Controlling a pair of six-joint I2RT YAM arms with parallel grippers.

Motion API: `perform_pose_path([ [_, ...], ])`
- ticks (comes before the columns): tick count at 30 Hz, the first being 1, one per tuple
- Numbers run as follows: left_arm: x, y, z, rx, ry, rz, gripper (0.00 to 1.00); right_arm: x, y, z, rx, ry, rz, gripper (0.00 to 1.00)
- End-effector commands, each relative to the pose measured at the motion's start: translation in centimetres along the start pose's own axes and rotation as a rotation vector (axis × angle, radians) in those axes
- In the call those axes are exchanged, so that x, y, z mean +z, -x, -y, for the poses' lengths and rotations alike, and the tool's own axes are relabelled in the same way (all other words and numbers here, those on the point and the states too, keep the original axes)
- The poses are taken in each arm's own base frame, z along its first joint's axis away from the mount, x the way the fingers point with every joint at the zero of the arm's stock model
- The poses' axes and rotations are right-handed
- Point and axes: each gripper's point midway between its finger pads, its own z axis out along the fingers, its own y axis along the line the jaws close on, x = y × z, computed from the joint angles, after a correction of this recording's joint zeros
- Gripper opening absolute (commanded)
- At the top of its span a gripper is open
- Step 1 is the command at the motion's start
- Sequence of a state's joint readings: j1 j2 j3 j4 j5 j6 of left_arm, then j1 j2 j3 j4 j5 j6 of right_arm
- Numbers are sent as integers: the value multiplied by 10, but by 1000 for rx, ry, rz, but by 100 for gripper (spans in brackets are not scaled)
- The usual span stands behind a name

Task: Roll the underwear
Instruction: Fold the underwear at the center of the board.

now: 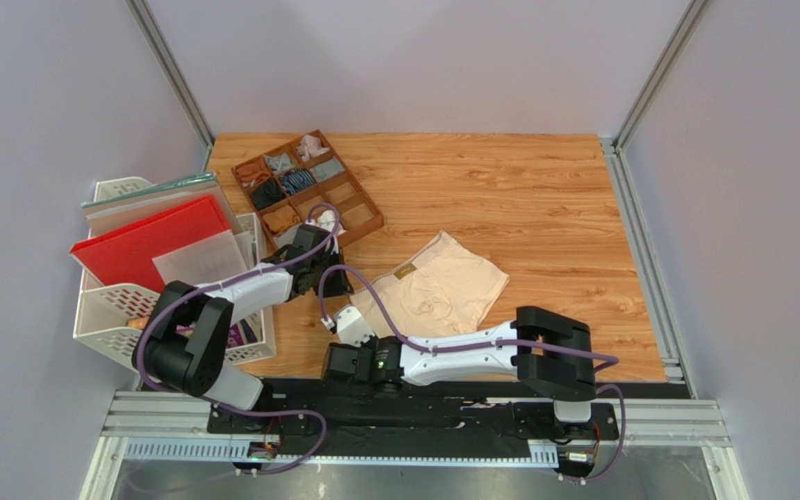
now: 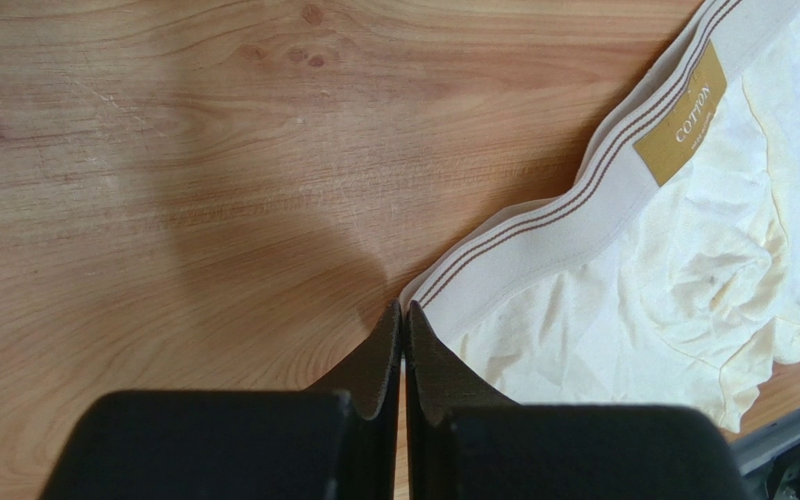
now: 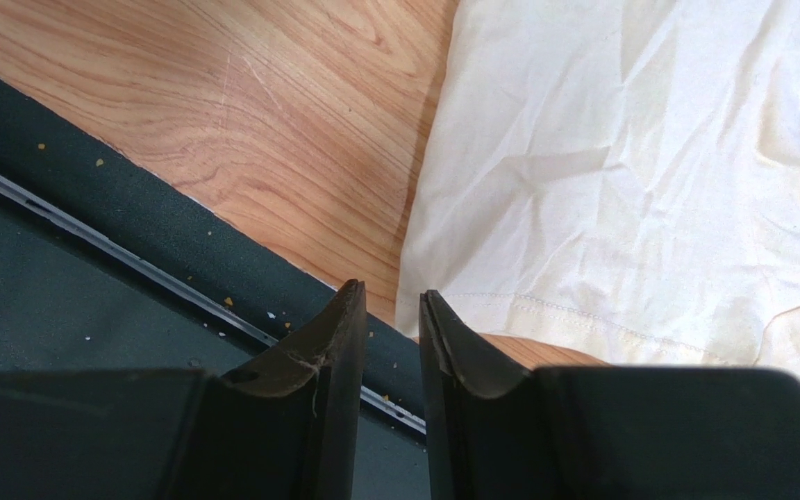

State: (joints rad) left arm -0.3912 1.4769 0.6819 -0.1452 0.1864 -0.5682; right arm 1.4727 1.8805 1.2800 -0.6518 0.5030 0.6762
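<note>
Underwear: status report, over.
Left gripper shut at waistband corner, grip unclear. Right gripper open, empty, beside hem. Beige briefs flat, unrolled. Nothing on them.

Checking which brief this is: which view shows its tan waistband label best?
Left wrist: the tan label reads COTTON, close and sharp. Top external shows only a tiny speck; right wrist shows only unlabelled underwear.

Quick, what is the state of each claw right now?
Left claw: closed, tips at the waistband corner of the beige underwear; a pinch cannot be told.
Right claw: slightly open, holding nothing.
</note>
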Motion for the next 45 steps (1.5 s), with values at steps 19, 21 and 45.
perform_pose_path([
  [19, -7, 19, 7, 30, -25, 45, 0, 16, -15, 4, 43, 5, -39, 26],
  [21, -8, 18, 7, 29, -27, 44, 0, 18, -19, 3, 36, 4, -53, 26],
  [45, -66, 21, -15, 28, 111, 149, 0, -35, 17, -31, 136, 282, 12, 0],
])
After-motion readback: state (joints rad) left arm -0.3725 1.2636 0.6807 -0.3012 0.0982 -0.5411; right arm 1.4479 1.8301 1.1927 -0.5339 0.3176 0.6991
